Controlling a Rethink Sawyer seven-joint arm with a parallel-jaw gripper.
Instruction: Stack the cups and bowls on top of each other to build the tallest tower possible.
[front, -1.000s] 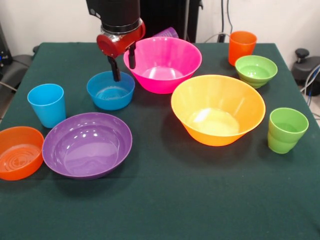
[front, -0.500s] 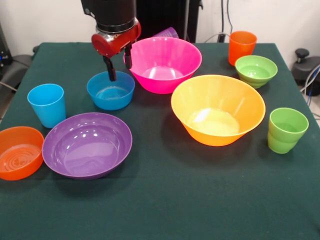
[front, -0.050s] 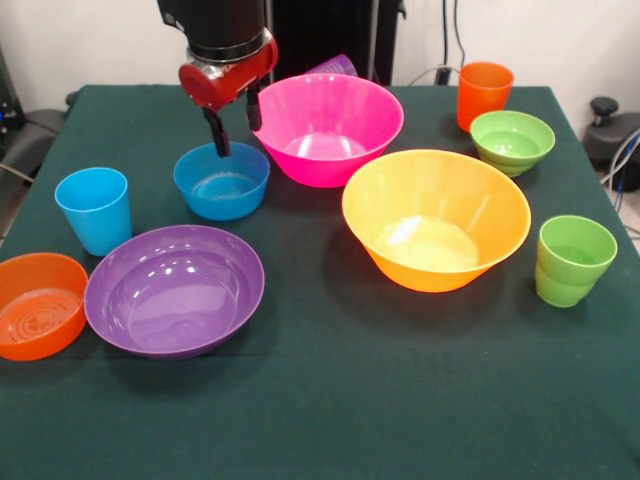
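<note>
My gripper (front, -0.050s: 239, 138) is open and holds nothing. It hangs above the far rim of the small blue bowl (front, -0.050s: 221, 182), just left of the large pink bowl (front, -0.050s: 325, 128). A purple cup (front, -0.050s: 333, 67) peeks out behind the pink bowl, mostly hidden. The large yellow-orange bowl (front, -0.050s: 436, 218) sits right of centre. Near the front left are the wide purple bowl (front, -0.050s: 174, 289), the small orange bowl (front, -0.050s: 38, 305) and the blue cup (front, -0.050s: 94, 210). At the far right stand the orange cup (front, -0.050s: 484, 94) and small green bowl (front, -0.050s: 512, 140). The green cup (front, -0.050s: 573, 260) is at the right edge.
Everything stands on a dark green tablecloth (front, -0.050s: 330, 400). The orange bowl stands near the table's left edge, close beside the purple bowl. All the bowls and cups stand apart, none on another.
The gripper has risen a little and shifted left, away from the pink bowl's rim. It stays open. No cup or bowl has moved.
</note>
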